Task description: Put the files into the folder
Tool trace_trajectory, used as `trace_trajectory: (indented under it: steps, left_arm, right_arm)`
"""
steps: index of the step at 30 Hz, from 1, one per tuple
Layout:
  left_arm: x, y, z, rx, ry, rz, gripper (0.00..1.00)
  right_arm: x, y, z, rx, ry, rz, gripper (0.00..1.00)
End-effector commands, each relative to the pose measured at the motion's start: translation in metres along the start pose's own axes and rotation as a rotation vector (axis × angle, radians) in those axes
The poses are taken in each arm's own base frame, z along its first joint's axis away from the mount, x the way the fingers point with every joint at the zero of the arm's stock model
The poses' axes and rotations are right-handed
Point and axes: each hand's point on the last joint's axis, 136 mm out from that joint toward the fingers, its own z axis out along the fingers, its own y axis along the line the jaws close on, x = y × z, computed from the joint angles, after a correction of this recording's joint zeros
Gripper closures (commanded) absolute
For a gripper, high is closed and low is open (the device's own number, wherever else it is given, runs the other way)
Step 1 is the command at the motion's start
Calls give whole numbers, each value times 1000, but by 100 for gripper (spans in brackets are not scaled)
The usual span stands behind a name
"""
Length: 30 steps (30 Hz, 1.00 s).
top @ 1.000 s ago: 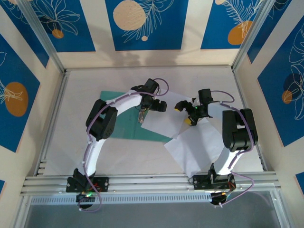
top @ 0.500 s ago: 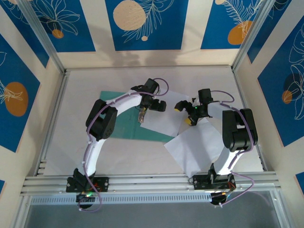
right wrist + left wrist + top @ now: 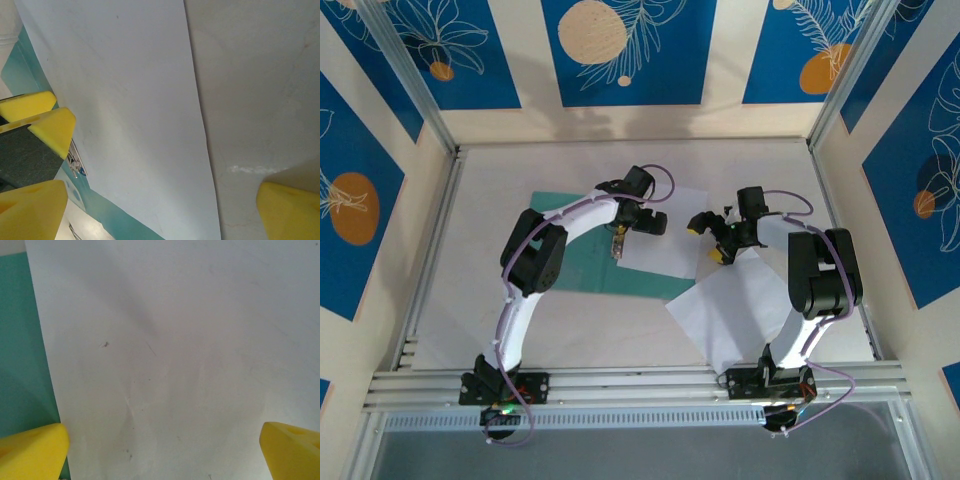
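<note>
Table (image 3: 490,250) - green folder (image 3: 585,265) lies flat, left of middle. One file (image 3: 665,255) overlaps folder's right edge; other file (image 3: 730,310) on table by right arm. Left gripper (image 3: 637,234) spread wide over first file, holding nothing - right gripper (image 3: 707,240) spread wide too.

Much of the folder (image 3: 595,272) lies hidden (under the left arm (image 3: 575,215) and a white sheet (image 3: 668,255)).

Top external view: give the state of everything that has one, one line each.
folder, open, flat, partly covered
upper sheet, flat, partly on folder
lower sheet, flat, outside folder
left pincer, open, empty
right pincer, open, empty
</note>
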Motion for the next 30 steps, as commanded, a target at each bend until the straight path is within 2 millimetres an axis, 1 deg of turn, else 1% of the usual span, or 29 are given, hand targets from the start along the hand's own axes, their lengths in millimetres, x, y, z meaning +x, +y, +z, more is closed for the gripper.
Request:
trace_trajectory:
  steps: [1, 6, 8, 14, 23, 26, 30]
  left_arm:
    - [-1, 8, -17, -34, -4, -9, 2]
    - [1, 12, -17, -58, 2, -16, 1]
    - [0, 13, -19, -65, -2, -17, 0]
    - [-4, 12, -25, -62, -24, -16, 0]
    - [-5, 16, -19, -80, -24, -31, 0]
    - [-2, 20, -13, -98, -7, -40, 0]
    - [1, 19, -5, -83, 7, -50, 0]
  right_arm:
    - [2, 6, 5, -11, 26, -11, 3]
    - [2, 8, 5, -14, 28, -15, 3]
    - [1, 9, 5, -13, 30, -16, 3]
    - [1, 12, 6, -17, 31, -22, 3]
    - [1, 15, 5, -20, 36, -30, 3]
    - [0, 16, 4, -21, 35, -33, 3]
    - [0, 17, 4, -21, 35, -36, 3]
